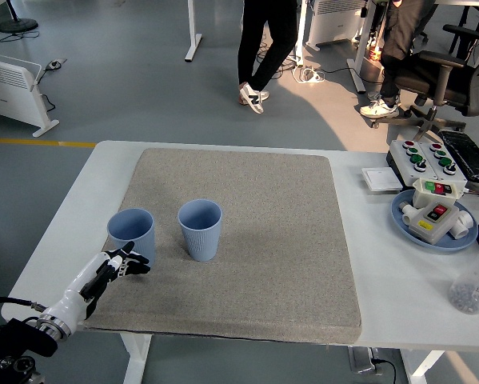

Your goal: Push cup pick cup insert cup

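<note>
On the grey mat (263, 240), near its left edge, the left cup (131, 235) stands upright with a second cup (200, 230) just beside it to the right, a narrow strip of mat between them and nothing else on the mat. The left hand (115, 266) sits at the near side of the left cup, fingers (135, 260) loosely spread at its base and gripping nothing. Well apart on the table (383, 272), at the right, lie a blue plate (411, 228) bearing a button box (433, 213), a panel of buttons (427, 158) and a clear bottle (475, 286)
</note>
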